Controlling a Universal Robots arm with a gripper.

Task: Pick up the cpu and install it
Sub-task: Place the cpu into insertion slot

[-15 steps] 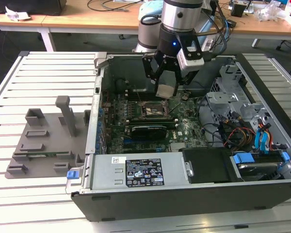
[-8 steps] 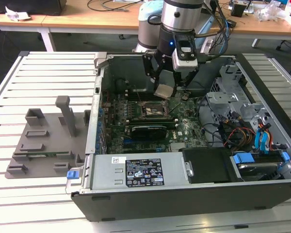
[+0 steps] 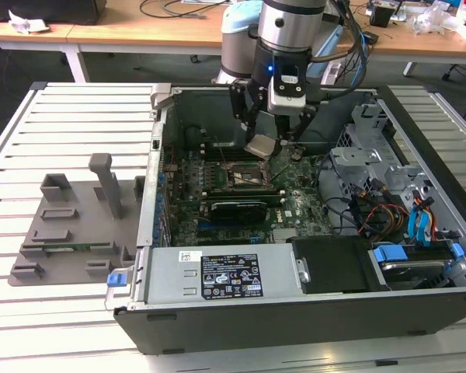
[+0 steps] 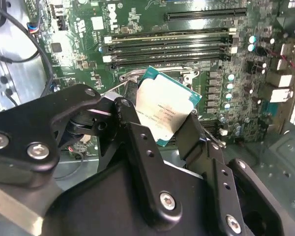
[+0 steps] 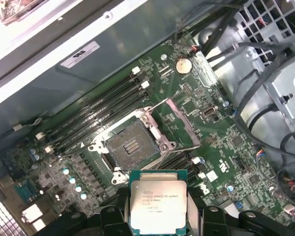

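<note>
My gripper [image 3: 266,144] hangs inside the open computer case, shut on the cpu [image 3: 260,146], a flat square chip with a silver top plate. In the second wrist view the cpu [image 4: 165,112] sits tilted between the black fingers [image 4: 132,128]. The first wrist view has the cpu [image 5: 158,200] held above the motherboard, just off the open socket [image 5: 132,146], whose metal load frame is swung up. In the exterior view the socket [image 3: 241,175] lies a little below and toward the view's left of the chip.
The green motherboard [image 3: 295,210] carries memory slots [image 5: 96,110] beside the socket. Cables and a metal drive cage [image 3: 373,167] fill the case toward the exterior view's right. A grey plastic fixture [image 3: 70,221] stands on the slatted table outside the case wall [image 3: 149,194].
</note>
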